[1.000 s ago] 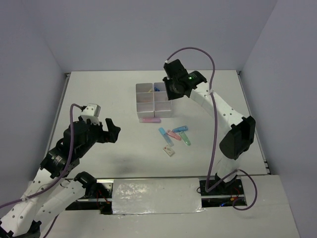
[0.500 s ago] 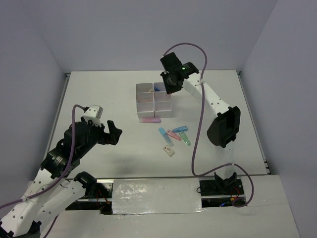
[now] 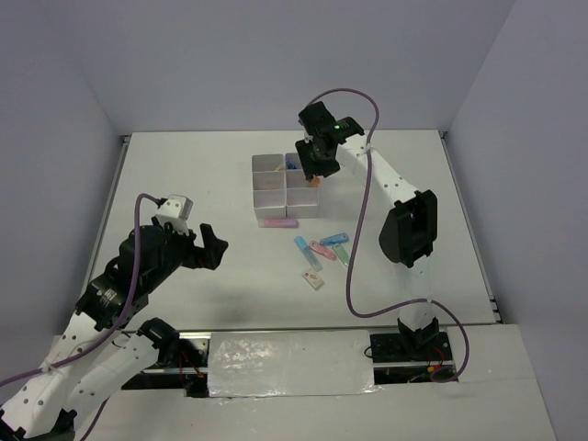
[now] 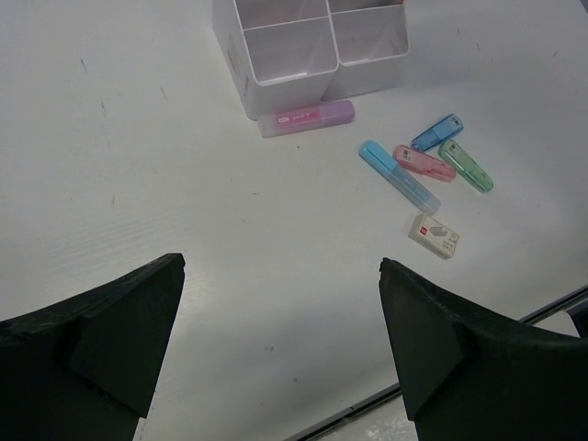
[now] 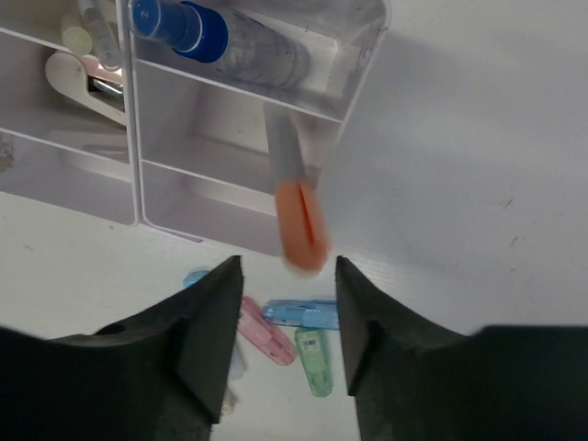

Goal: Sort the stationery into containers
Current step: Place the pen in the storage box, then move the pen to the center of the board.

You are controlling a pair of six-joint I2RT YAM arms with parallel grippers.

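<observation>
The white six-compartment container point(image 3: 269, 199) stands at the back middle of the table. My right gripper point(image 3: 312, 170) hovers over its right side, jaws open. In the right wrist view an orange marker point(image 5: 299, 225) hangs blurred ahead of the gripper point(image 5: 287, 262), touching neither finger, over the container's right wall point(image 5: 211, 220). A blue-capped bottle point(image 5: 211, 37) lies in a compartment. On the table lie a pink marker point(image 3: 278, 222), a light blue one point(image 3: 306, 250), a pink one point(image 3: 322, 249), a blue one point(image 3: 333, 240), a green one point(image 3: 344, 256) and a white eraser point(image 3: 313, 280). My left gripper point(image 3: 213, 246) is open and empty.
The left wrist view shows my left gripper point(image 4: 281, 266) high above bare table, with the container point(image 4: 285, 69) and the loose markers point(image 4: 424, 162) ahead and to the right. The table's near edge runs close in front of the eraser point(image 4: 434, 235). Grey walls enclose the table.
My right gripper has shifted over the container's right side, and the orange marker now shows loose below it. The left arm has barely moved.
</observation>
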